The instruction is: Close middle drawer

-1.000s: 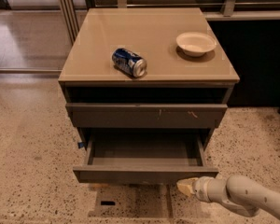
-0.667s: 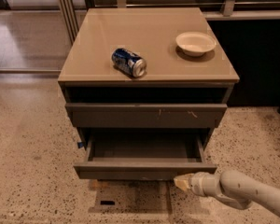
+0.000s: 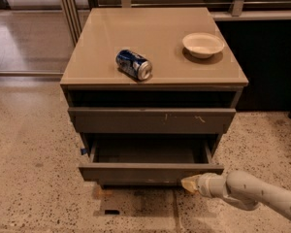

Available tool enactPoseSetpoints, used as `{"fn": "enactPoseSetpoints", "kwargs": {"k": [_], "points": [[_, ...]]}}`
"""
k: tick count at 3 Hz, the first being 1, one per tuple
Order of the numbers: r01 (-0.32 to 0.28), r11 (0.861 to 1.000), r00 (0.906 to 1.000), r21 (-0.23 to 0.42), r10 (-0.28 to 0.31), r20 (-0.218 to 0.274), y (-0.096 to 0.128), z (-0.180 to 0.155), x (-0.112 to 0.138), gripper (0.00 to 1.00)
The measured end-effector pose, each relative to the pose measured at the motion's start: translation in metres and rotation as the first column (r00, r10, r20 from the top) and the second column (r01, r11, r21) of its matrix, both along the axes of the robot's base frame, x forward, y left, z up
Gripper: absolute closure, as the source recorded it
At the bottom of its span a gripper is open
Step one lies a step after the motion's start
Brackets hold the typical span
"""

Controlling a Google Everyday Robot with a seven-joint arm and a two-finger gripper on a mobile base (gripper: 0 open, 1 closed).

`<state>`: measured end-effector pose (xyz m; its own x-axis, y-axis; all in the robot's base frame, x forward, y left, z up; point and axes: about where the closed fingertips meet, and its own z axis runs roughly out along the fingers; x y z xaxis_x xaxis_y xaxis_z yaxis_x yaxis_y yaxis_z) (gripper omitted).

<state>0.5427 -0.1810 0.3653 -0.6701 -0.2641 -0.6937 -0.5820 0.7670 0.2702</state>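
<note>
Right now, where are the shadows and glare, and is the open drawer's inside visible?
Camera view: pale sheen on the cabinet top; small shadows under the bowl and can; the gap beneath the top is nearly black; the middle drawer is dim inside but visible; the gripper, at its front's right end, is well lit.

The tan cabinet top (image 3: pixel 155 33) carries a blue can (image 3: pixel 134 64) lying on its side left of middle and a cream bowl (image 3: pixel 202 44) upright at the right rear. The cabinet stands on speckled floor (image 3: pixel 34 178); the gripper (image 3: pixel 189 183) hangs low by its front right.
</note>
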Motion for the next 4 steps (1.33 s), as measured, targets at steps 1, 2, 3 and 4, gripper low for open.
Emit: {"fn": "enactPoseSetpoints", "kwargs": {"k": [1,2,3,4], "points": [[0.0,1.0,1.0,0.0,0.0,0.0,0.0,0.0,-0.002,1.0],[0.011,0.998,0.9994,-0.056,-0.009,0.034,-0.005,0.008,0.035,1.0],[0.011,0.998,0.9994,-0.056,-0.009,0.034,-0.005,0.008,0.033,1.0],[0.009,0.994,0.9989,-0.112,-0.004,0.046,-0.008,0.014,0.07,1.0]]}}
